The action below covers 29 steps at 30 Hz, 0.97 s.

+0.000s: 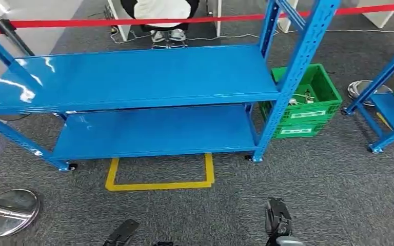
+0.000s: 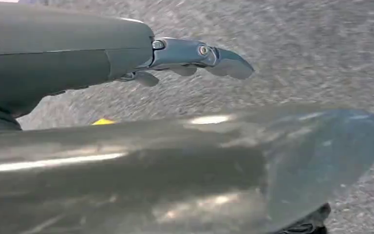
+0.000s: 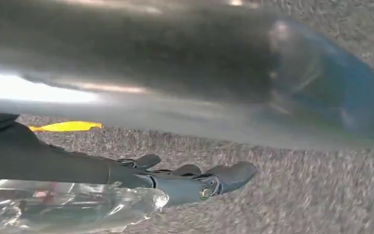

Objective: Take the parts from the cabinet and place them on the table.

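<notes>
Left robot hand (image 2: 195, 56) hangs low beside the body over grey carpet (image 2: 297, 44), fingers stretched out & apart, nothing in it. Right robot hand (image 3: 195, 181) also hangs low, fingers extended; a clear crinkled plastic bag (image 3: 78, 207) lies right against its underside in the wrist view, but whether it's actually gripped can't be told. Bag contents blurred, maybe a part.

Ahead in head view: blue shelf rack (image 1: 133, 77), both levels bare, no parts on it. Yellow floor marking (image 1: 159, 177) in front of the rack. Green crate (image 1: 302, 100) just beside the rack's right post, w/ some white bits inside, too small to name. A person's shoes (image 1: 168, 35) behind the rack, past a red barrier tape (image 1: 133, 22). No bench in sight.

Risks, as judgement: if the bag is only loosely caught, arm swing while walking could drop it on the carpet. Wrist views are motion-blurred, so aiming at anything now would be poor. Rack posts & crate near the right side could snag the arm on approach.
</notes>
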Tool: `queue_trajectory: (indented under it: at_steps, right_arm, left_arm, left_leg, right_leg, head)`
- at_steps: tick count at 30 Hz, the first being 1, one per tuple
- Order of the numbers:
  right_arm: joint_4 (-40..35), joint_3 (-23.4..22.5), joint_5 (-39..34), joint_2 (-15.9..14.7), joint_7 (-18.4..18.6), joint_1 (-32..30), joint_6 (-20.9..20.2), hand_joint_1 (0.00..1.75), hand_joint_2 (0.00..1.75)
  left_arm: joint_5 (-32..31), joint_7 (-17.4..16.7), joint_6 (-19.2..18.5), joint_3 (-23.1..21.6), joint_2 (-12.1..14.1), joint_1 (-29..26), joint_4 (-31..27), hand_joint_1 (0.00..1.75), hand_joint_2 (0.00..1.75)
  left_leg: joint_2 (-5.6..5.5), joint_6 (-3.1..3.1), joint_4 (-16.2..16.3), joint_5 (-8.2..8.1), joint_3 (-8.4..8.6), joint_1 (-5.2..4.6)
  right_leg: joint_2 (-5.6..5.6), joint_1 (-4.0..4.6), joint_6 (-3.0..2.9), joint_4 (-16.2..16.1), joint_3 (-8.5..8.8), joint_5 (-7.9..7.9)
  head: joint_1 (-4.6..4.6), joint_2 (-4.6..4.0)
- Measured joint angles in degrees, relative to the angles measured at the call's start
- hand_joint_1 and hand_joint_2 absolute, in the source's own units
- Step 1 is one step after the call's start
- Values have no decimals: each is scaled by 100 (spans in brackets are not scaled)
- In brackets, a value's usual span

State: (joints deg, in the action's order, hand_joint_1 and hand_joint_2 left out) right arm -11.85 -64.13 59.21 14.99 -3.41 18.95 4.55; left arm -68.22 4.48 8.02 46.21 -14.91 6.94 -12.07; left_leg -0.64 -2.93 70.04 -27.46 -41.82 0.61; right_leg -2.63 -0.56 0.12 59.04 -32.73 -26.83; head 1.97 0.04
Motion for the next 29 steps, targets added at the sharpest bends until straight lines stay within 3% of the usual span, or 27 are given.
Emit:
queue_trajectory:
  at_steps: [1, 2, 3, 4, 5, 7, 8, 9, 10, 12, 13, 14, 16, 17, 18, 19, 22, 23, 24, 25, 26, 27, 28, 29]
  right_arm:
    - [0, 0, 0, 0, 0, 1, 0, 0, 0]
    - [0, 0, 0, 0, 0, 3, 0, 0, 0]
    - [0, 0, -2, 0, 0, 2, 0, 0, 0]
    - [0, 0, -2, -4, 0, -3, 0, 0, 0]
    - [0, 0, -4, -4, 2, -4, 0, 0, 0]
    - [0, 0, -7, -4, 2, -1, -2, 0, 0]
    - [0, 2, -9, -4, 2, -1, -2, 0, 0]
    - [0, 2, -11, -4, -2, 5, -2, 0, 0]
    - [0, 2, -13, -4, -2, 7, -2, 0, 0]
    - [0, 0, -15, -7, 0, -5, -2, 0, 0]
    - [0, 0, -15, -7, 0, -8, -2, 0, 0]
    - [0, 0, -15, -7, 0, -7, -2, 0, 0]
    - [0, 2, -15, -7, 0, 2, -2, 0, 0]
    - [0, 2, -15, -7, 0, 10, -2, 0, 0]
    - [0, 0, -15, -7, 0, 11, -2, 0, 0]
    - [0, 2, -15, -7, 0, 13, -2, 0, 0]
    - [0, 2, -20, -7, 7, 7, -2, 0, 0]
    - [0, 7, -28, 9, 7, 15, -4, 0, 0]
    - [-2, 11, -50, 4, -4, 21, -2, 0, 0]
    - [-2, 15, -72, -2, -11, 21, -2, 0, 0]
    - [-2, 15, -103, -4, -26, 8, -2, 0, 0]
    - [-2, 15, -114, -4, -30, -7, -2, 0, 0]
    - [-2, 15, -116, -4, -33, -11, -2, 0, 0]
    - [-2, 15, -116, -4, -35, -9, -2, 0, 0]
  left_arm:
    - [0, 0, -7, 0, 0, 3, 0, 0, 0]
    - [-2, 0, -11, 0, 0, 11, 0, 0, 0]
    - [-2, 0, -13, 0, -2, 25, 0, 0, 0]
    - [-2, 0, -17, 0, -7, 53, 0, 0, 0]
    - [-2, 0, -26, -2, -7, 51, 0, 0, 0]
    - [-2, 0, -33, 0, -2, 23, 0, 0, 0]
    - [-2, 0, -35, 0, -9, 10, 0, 0, 0]
    - [-2, 0, -35, 0, -7, 13, 0, 0, 0]
    - [-2, 0, -35, 0, -7, 29, 0, 0, 0]
    - [-2, 0, -37, -2, -20, 36, 0, 0, 0]
    - [-2, 0, -37, 0, -20, 25, 0, 0, 0]
    - [-2, 0, -37, 0, -13, 16, 0, 0, 0]
    - [-2, 0, -37, 0, -15, 12, 0, 0, 0]
    - [-2, 0, -37, 0, -22, 15, 0, 0, 0]
    - [-2, 0, -37, 0, -22, 15, 0, 0, 0]
    - [-2, 0, -37, 0, -20, 25, 0, 0, 0]
    - [-4, 0, -39, 0, -18, -11, 0, 0, 0]
    - [-11, 0, -39, 0, 4, -12, 0, 0, 0]
    - [-13, 0, -44, -2, -20, -13, 2, 0, 0]
    - [-13, 0, -66, -2, -20, 9, 2, 0, 0]
    - [-13, 0, -76, -4, -20, 31, 2, 0, 0]
    - [-13, 0, -76, -4, -22, 37, 2, 0, 0]
    - [-13, 0, -76, -4, -22, 31, 2, 0, 0]
    - [-13, 0, -79, -4, -20, 15, 2, 0, 0]
  left_leg:
    - [32, 28, -438, 229, 241, -11]
    - [232, 70, -965, 440, 552, -43]
    - [581, 86, -1250, 396, 712, -111]
    - [543, 144, -1323, 390, 718, -119]
    - [476, 160, -1321, 394, 697, -127]
    - [339, 221, -1336, 396, 685, -140]
    - [248, 266, -1364, 428, 705, -81]
    - [192, 285, -1364, 428, 703, -72]
    - [131, 317, -1364, 436, 701, -67]
    - [-24, 340, -1363, 436, 699, -68]
    - [-106, 340, -1362, 436, 701, -68]
    - [-192, 337, -1360, 438, 702, -68]
    - [-372, 322, -1356, 447, 714, -57]
    - [-462, 299, -1351, 451, 721, -47]
    - [-523, 265, -1348, 457, 703, -44]
    - [-589, 225, -1300, 461, 665, -68]
    - [-744, 99, -1383, 542, 626, -15]
    - [-760, 83, -1374, 526, 612, -15]
    - [-453, 52, -1269, 434, 572, -63]
    - [-223, 23, -969, 240, 423, -63]
    - [-90, -2, -500, 2, 191, -57]
    - [-25, -15, -3, -205, -54, -52]
    - [-3, -25, 360, -308, -232, -47]
    - [-3, -24, 415, -258, -261, -46]
  right_leg:
    - [-71, 3, 11, 0, 16, -9]
    - [-136, 9, 28, 0, 42, -26]
    - [-190, 51, 57, 3, 50, -46]
    - [-229, 80, 95, 23, 39, -75]
    - [-300, 91, 110, 4, 65, -74]
    - [-434, 82, 158, -33, 115, -82]
    - [-362, 50, 217, -2, 79, -133]
    - [-70, 47, 244, 185, 30, -269]
    - [102, 37, 250, 551, -130, -481]
    - [227, 38, 268, 1494, -581, -875]
    - [242, 41, 265, 1770, -742, -921]
    - [243, 41, 258, 1742, -765, -816]
    - [278, 24, 243, 994, -448, -317]
    - [394, 3, 238, 437, -188, -45]
    - [787, -53, 246, 95, -43, -8]
    - [834, -67, 232, 19, 3, -21]
    - [665, -6, 132, 48, -11, 11]
    - [568, -62, 74, -10, 13, 47]
    - [515, -52, 42, -31, 29, 54]
    - [438, -45, 10, -37, 34, 55]
    - [347, -31, -1, -37, 31, 47]
    - [244, -20, -11, -36, 30, 40]
    - [155, -14, -22, -36, 29, 33]
    - [75, -12, -22, -36, 33, 29]
  head:
    - [-2, 0]
    - [0, 0]
    - [2, 0]
    - [13, 0]
    - [-26, 0]
    - [-15, 0]
    - [-15, 0]
    - [-46, 0]
    - [-59, 0]
    - [-70, 0]
    - [-68, 0]
    - [-70, 0]
    - [-68, 0]
    - [-72, 0]
    - [-74, 0]
    - [-63, 0]
    - [-61, 0]
    - [-70, 0]
    - [-30, 0]
    - [33, 0]
    - [22, 0]
    - [31, 0]
    - [24, 0]
    - [31, 0]
